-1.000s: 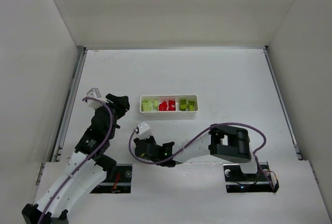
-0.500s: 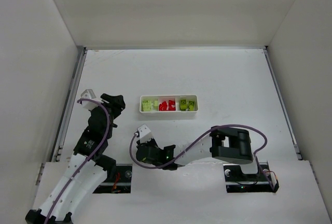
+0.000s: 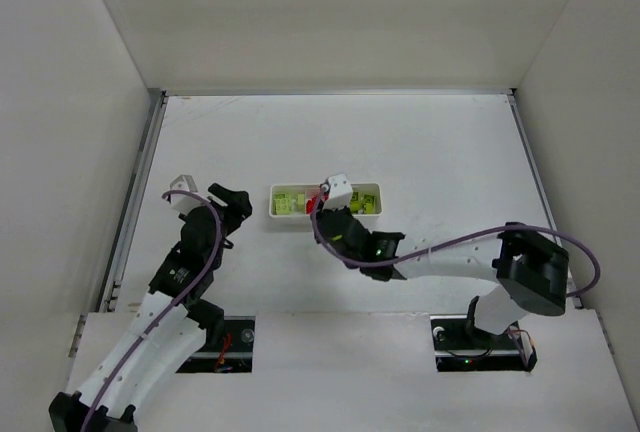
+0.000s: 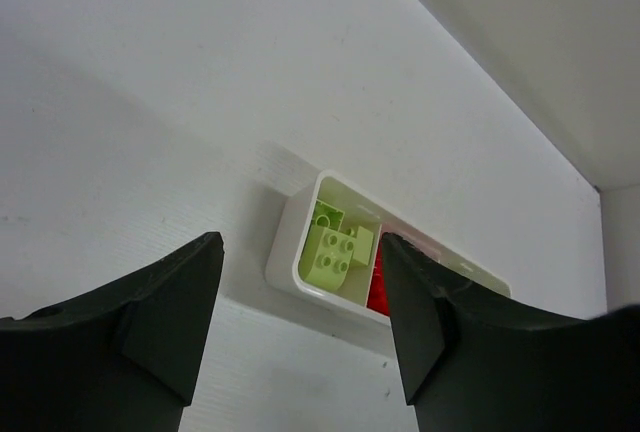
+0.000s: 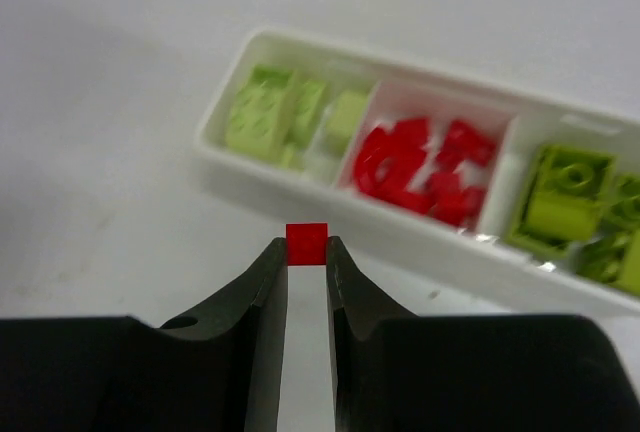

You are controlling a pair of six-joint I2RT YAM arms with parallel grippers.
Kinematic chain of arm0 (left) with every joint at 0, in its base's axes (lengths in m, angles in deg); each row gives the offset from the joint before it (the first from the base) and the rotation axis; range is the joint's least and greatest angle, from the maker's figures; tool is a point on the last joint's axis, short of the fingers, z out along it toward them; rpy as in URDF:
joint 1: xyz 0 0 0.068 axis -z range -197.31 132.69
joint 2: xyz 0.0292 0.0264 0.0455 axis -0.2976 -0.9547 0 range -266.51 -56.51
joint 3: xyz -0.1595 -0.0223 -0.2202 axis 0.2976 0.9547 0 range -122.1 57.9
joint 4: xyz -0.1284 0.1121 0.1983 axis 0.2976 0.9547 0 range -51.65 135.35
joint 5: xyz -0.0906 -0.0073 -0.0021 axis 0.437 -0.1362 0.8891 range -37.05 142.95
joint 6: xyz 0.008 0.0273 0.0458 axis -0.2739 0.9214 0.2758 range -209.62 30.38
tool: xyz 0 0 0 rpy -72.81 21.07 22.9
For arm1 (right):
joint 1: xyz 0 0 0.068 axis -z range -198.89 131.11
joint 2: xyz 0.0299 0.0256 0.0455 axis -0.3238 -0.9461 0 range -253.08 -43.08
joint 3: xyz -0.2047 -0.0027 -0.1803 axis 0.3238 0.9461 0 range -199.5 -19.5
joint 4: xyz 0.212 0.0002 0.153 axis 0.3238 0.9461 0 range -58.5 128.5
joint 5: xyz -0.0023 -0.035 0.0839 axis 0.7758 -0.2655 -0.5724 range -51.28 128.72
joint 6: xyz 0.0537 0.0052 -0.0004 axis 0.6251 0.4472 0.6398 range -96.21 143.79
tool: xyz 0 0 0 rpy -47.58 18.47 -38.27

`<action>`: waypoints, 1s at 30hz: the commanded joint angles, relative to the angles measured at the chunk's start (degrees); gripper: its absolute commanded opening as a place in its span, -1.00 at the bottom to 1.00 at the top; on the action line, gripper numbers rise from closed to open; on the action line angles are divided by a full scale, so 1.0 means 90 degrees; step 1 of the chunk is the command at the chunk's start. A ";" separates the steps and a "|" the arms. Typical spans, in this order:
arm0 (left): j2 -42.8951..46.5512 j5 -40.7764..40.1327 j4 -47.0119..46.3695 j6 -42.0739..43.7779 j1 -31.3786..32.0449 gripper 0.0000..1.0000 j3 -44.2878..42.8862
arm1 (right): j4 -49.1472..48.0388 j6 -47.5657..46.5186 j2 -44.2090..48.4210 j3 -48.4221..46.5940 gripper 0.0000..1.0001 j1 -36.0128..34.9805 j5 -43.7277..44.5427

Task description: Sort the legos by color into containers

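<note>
Right gripper (image 5: 307, 252) pinches one red lego (image 5: 307, 244) at its tips, just short of the tray (image 5: 400, 229) near wall. Advance over the middle compartment (image 5: 440, 114), where the reds (image 5: 415, 167) lie; lower, then release. Left gripper (image 4: 300, 252) spread wide, empty.

White matte table (image 3: 420, 142) fills the centre. Plain white panel walls box it in: back wall (image 3: 330, 22) at 12 o'clock, left wall (image 3: 60, 152) at 9, right wall (image 3: 590, 132) at 3. Grey metal rails (image 3: 133, 202) run along the table's 9 and 3 o'clock edges. White ledge (image 3: 340, 372) at 6 o'clock. Light is soft and even, shadows faint.
</note>
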 commanded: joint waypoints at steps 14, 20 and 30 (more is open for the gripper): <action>0.0187 0.0087 0.0092 -0.0194 0.0147 0.48 0.0608 | -0.0646 -0.0218 -0.0796 -0.0561 -0.38 0.1671 -0.1206; 0.0108 0.0087 -0.0016 -0.0164 0.0108 0.57 0.0608 | -0.0646 -0.0266 -0.0514 -0.0513 0.01 0.1681 -0.1128; 0.0176 0.0078 0.0120 -0.0028 0.0099 1.00 0.0530 | -0.0646 -0.0238 0.1661 0.1106 0.30 0.1632 -0.0104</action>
